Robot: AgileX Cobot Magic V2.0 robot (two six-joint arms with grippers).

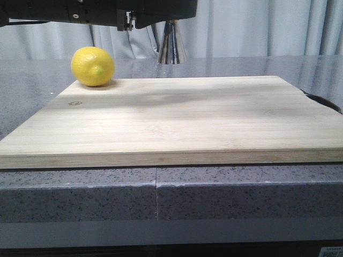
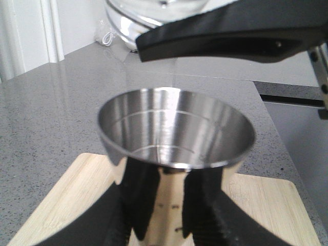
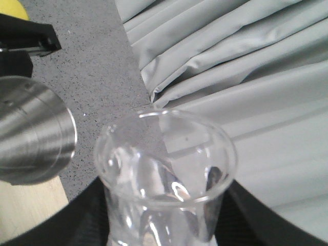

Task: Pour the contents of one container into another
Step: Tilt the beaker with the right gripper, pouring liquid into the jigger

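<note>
Lemon [image 1: 92, 66] on board's [image 1: 177, 118] far left; jigger [image 1: 172, 44] raised behind.

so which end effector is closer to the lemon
left. its end effector grips the jigger, with the lemon just beyond it in the right wrist view. the right end effector, holding the beaker, is on the jigger's far side from the lemon

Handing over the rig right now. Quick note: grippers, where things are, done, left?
Left gripper: shut on the steel jigger, held up above the cutting board, open cup up.
Right gripper: shut on the glass beaker, held in the air beside the jigger, tilted.
Lemon sits on the board's far left corner.
Done: both lifted and brought together.
Left: the pour; jigger cup looks empty. Beaker contents unclear.
</note>
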